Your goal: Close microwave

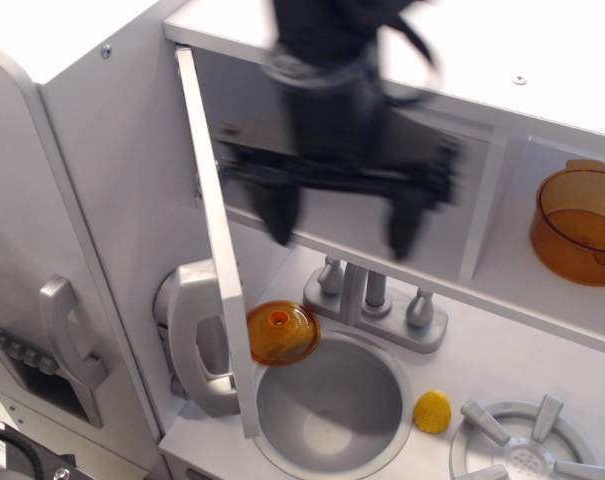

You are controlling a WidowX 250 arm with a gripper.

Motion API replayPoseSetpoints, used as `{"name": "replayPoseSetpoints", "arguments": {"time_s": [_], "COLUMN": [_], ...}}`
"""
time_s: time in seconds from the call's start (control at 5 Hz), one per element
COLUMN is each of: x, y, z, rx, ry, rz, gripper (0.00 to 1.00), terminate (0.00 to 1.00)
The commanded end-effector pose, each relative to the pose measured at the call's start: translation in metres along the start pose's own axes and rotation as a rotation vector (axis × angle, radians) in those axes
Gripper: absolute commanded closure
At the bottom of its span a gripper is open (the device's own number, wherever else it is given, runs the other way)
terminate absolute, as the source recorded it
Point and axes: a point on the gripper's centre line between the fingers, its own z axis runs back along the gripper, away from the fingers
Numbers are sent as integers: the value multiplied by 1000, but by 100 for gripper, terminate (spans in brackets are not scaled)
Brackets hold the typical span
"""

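The microwave is the white box compartment (262, 130) at the upper left. Its white door (214, 240) stands wide open and shows edge-on, with its silver handle (195, 340) on the outer side. The window and buttons are hidden from this angle. My gripper (342, 228) is motion-blurred. It hangs in front of the open compartment, to the right of the door's edge. Its two dark fingers (280, 218) are spread wide and hold nothing. It does not touch the door.
Below are a round sink (327, 400), a faucet (372, 300), an orange lid (282, 332) and a yellow piece (432, 411). An orange pot (577, 225) sits on the right shelf, a burner (522, 450) at bottom right. A grey door with a curved handle (67, 340) is at left.
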Motion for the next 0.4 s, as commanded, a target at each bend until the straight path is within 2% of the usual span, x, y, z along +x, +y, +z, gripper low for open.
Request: {"name": "replayPoseSetpoints", "arguments": {"time_s": [0.0, 0.2], "x": [8, 28], "y": [39, 53], "z": [29, 45], "rx": [-97, -99], "ry": [-68, -66], "rz": [41, 59], "gripper": [0, 0], "terminate": [0, 0]}}
